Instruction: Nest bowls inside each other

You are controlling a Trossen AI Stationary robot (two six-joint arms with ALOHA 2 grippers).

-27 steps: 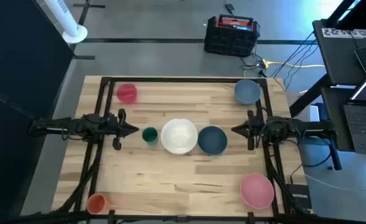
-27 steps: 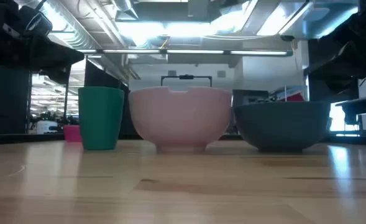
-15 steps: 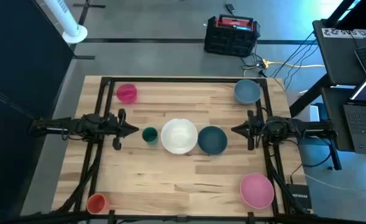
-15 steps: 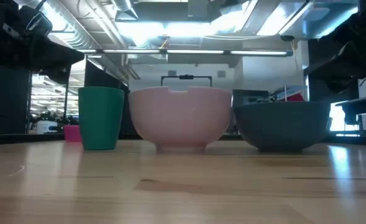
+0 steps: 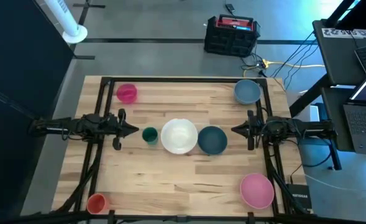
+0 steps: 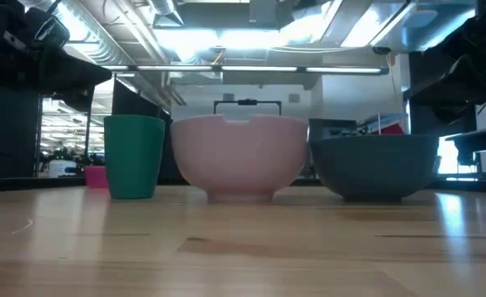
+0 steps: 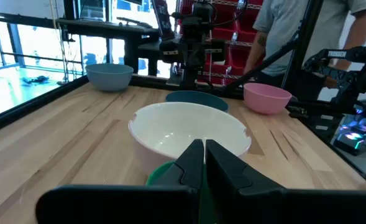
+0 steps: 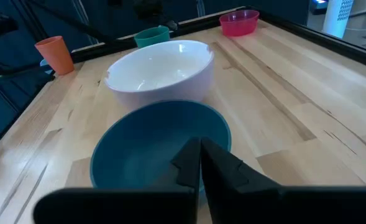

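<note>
A: Anything changed in the last second?

B: Nothing. The left claw (image 5: pixel 135 130) and right claw (image 5: pixel 234 130) still hang closed and empty at the wooden worktop (image 5: pixel 183 180) sides.

A: The bowls?

B: All apart: white plastic bowl (image 5: pixel 179 136) touching dark blue bowl (image 5: pixel 212 139) mid-worktop; grey-blue bowl (image 5: pixel 247 91), pale pink bowl (image 5: pixel 256 190) and small magenta bowl (image 5: pixel 127 93) in corners. Nesting hasn't begun.

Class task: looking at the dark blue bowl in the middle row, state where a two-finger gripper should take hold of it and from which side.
Pinch the dark blue bowl at its thin rim, probably on the edge facing the shut right gripper. It sits upright and open, and the white bowl crowds its opposite side.
</note>
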